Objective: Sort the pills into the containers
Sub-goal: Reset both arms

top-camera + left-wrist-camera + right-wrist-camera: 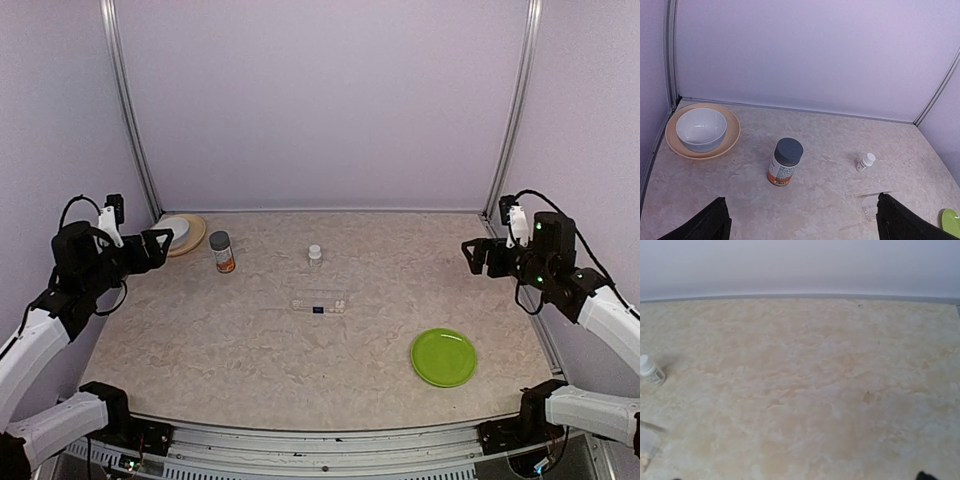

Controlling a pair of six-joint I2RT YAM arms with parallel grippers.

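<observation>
Two grippers hang raised at the flanks, left gripper (pixel 155 247) and right gripper (pixel 475 255), both spread wide, gripping nothing. Nearest on the table (pixel 250 340) is the green plate (pixel 443 357), right side; the left wrist view clips it to a sliver. Mid-table lies the clear box (pixel 320 302) with its dark blue mark. From overhead its contents are too small to see. The left wrist view shows whitish pills (pixel 870 215) in one end, half behind a finger (pixel 900 222), compartment unclear. The right wrist view catches only a cut-off corner. Beyond stand the small white bottle (pixel 315 254) and the grey-capped bottle (pixel 222 252), then the bowl (pixel 176 230) on its tan plate (pixel 198 238).
</observation>
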